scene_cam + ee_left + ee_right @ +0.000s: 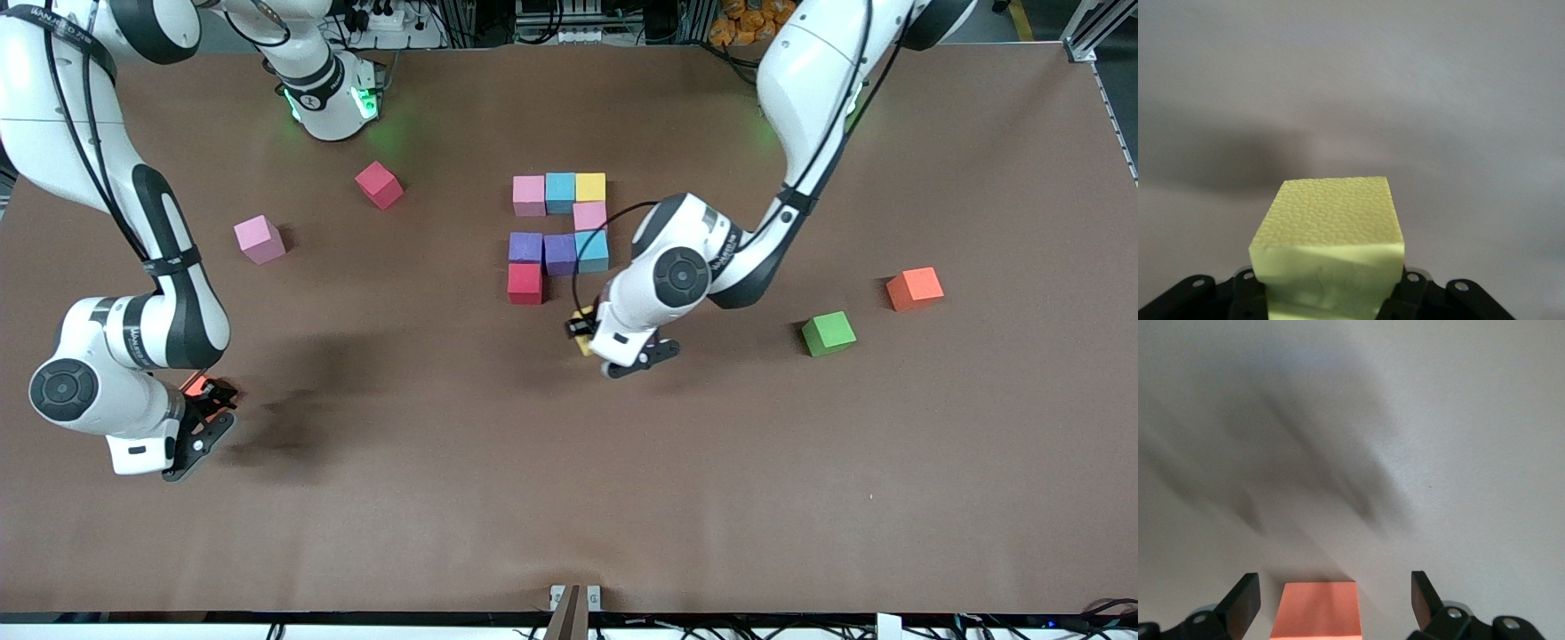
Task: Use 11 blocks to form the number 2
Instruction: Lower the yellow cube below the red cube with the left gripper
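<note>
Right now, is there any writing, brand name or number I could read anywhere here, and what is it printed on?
Black band on the right arm: white lettering, too small to read.
Black band on the left arm: white lettering, also too small to read.
The blocks: plain coloured faces, no letters or numbers.
The table: no writing or signs on it.

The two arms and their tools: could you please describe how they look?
Both arms are glossy white with black joint bands, round dark-grey joint caps and black cables clipped along the links. The right arm's base glows green. The left tool and right tool have black fingers on white bodies.
</note>
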Robot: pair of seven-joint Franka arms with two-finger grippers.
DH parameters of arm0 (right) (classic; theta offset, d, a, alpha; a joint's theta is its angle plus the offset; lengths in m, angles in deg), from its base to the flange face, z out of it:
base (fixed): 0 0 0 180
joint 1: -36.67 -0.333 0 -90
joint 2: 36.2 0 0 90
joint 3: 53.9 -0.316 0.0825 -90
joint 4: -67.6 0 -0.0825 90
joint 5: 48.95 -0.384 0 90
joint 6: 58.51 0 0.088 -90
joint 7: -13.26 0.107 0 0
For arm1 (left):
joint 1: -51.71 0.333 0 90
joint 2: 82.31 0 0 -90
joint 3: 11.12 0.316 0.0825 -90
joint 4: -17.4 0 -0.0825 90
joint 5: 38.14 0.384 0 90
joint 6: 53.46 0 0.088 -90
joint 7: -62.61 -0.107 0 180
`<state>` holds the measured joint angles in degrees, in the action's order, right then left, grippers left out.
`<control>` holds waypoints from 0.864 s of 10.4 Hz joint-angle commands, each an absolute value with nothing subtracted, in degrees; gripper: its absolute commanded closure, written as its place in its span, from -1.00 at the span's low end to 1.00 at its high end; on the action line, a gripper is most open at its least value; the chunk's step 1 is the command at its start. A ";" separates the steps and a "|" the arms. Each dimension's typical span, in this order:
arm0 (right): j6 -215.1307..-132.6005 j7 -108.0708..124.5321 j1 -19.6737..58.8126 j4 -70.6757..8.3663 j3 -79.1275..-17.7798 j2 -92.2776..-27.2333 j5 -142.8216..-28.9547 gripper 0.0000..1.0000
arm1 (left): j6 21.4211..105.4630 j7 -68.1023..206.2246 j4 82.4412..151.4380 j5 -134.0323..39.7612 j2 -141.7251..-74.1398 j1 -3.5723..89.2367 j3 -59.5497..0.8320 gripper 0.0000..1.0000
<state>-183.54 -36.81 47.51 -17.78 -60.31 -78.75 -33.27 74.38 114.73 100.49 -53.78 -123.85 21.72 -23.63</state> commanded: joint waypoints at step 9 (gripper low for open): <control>-188.59 -46.06 50.81 -28.36 -62.16 -73.48 -35.24 -1.00 | 87.96 113.95 90.88 -58.89 -134.60 11.28 -19.12 0.01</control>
